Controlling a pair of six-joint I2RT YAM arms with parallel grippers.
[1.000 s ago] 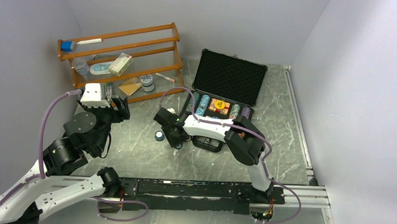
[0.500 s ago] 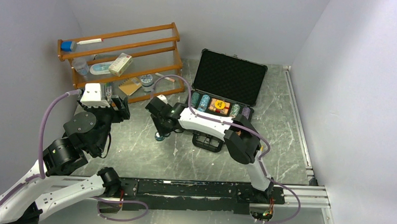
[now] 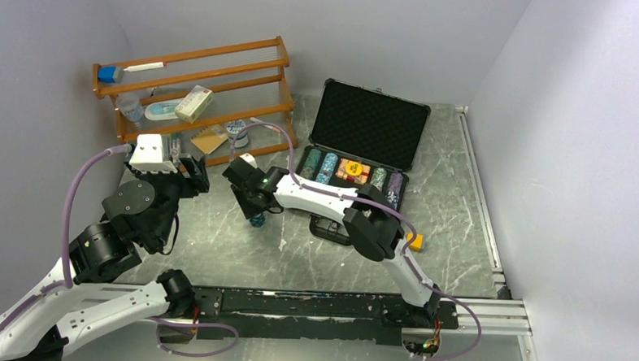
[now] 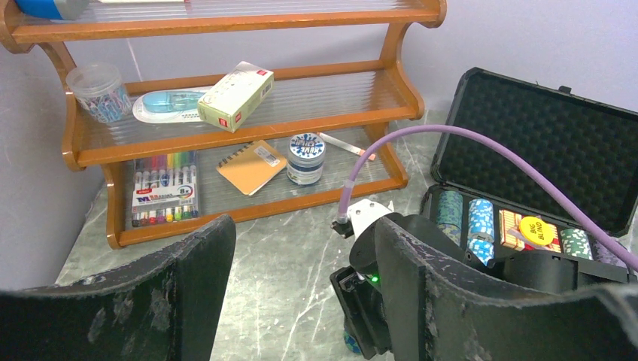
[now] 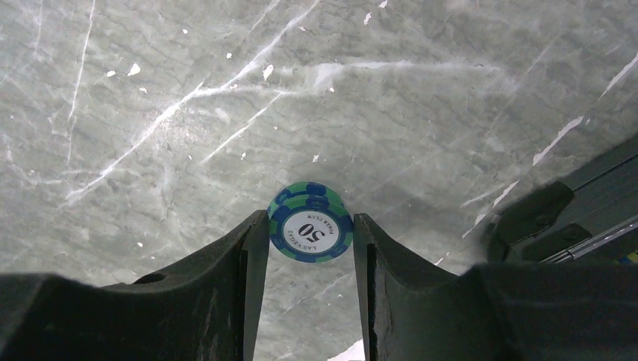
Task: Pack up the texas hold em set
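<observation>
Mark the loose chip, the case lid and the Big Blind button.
loose chip [image 5: 311,223]: right wrist view, printed top face
case lid [image 3: 370,126]: top external view, foam lining
Big Blind button [image 4: 536,230]: left wrist view, yellow face

Readable on poker chip [image 5: 311,226], right wrist view: big "50" at centre, w/ "LAS VEGAS" and "POKER CLUB" curved round it, all upside down. On yellow button token [image 4: 536,231] lying on card deck [image 4: 514,228] in case [image 4: 542,128]: "BIG BLIND". On marker pack [image 4: 164,194], bottom shelf of rack [image 4: 248,75]: what looks like an "8", rest too small. Print on round tin [image 4: 306,154] and green-white box [image 4: 235,95] not legible.
</observation>
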